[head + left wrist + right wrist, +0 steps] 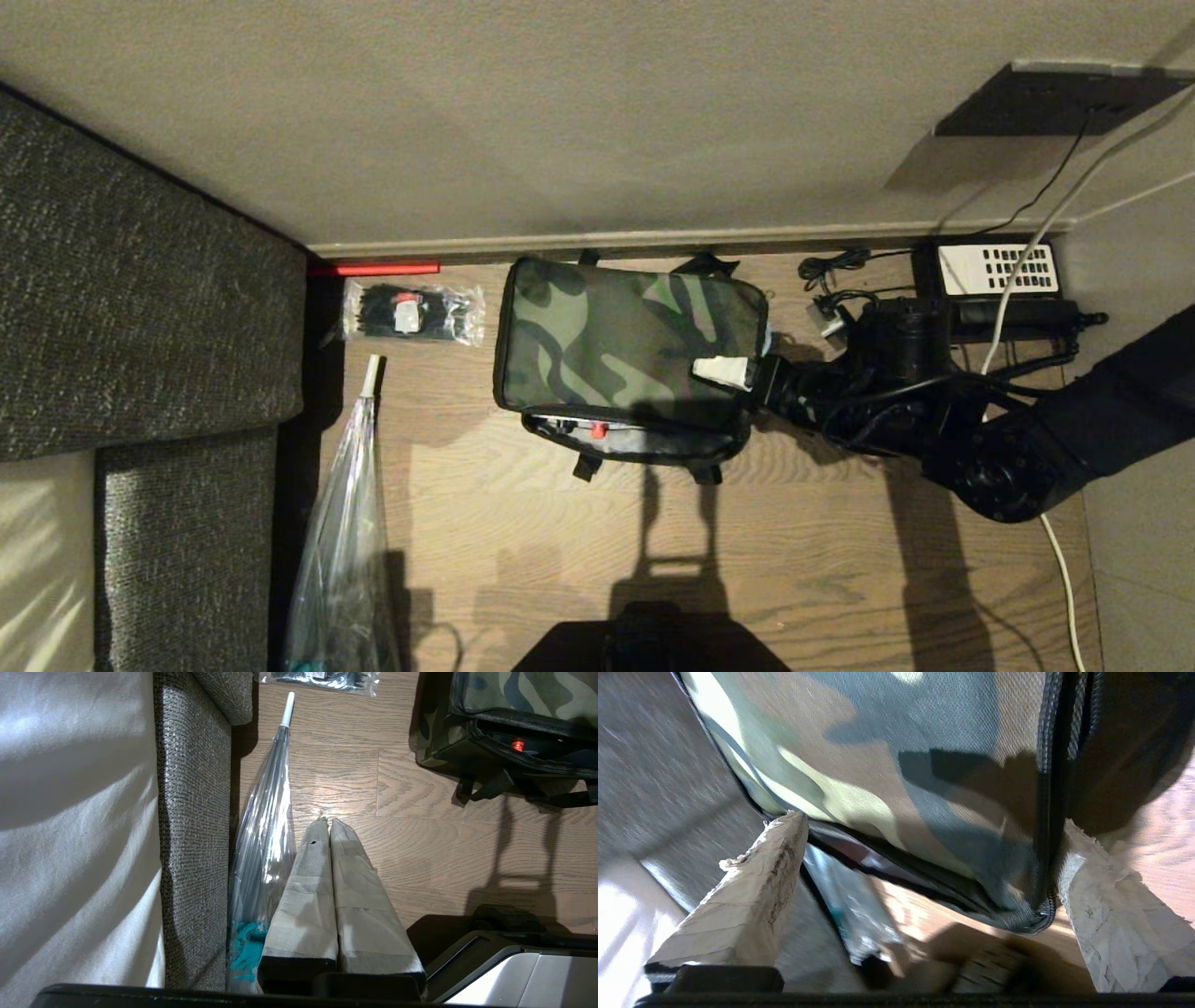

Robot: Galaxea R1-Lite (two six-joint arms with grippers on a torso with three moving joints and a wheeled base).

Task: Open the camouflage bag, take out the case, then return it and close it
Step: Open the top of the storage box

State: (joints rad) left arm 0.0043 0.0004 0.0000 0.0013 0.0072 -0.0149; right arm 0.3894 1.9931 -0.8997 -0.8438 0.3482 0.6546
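Although the camouflage bag (627,345) keeps a box shape, it is soft fabric, so its walls and lid will probably bend and give way under a push instead of resisting. It lies on the wooden floor (560,551), close to the wall, between the clear packet of black ties (413,314) and the black telephone (994,271). Along its near edge the lid stands a little raised, and in the gap a small red knob (598,429) shows, which seems to belong to the case (644,439) inside; most of the case is hidden. The case looks stiff and flat, so it should slide out in one piece, but its smooth shell may slip between the fingers.

The right end effector (747,371) is at the right end of the bag, with its fingers spread wide and nothing held. In the right wrist view one pale finger (752,896) is near the lid seam and the other finger stands beyond the zipper trim at the bag's corner. Whether they touch the fabric cannot be told.

A good place to take hold is likely the black zipper trim or the lid's edge, because there the cloth is doubled and firmer. The bag seems light, so it may shift along the floor when the lid is pulled.

The left end effector (329,826) hangs parked beside the folded clear umbrella (266,826), its fingers pressed together and empty.
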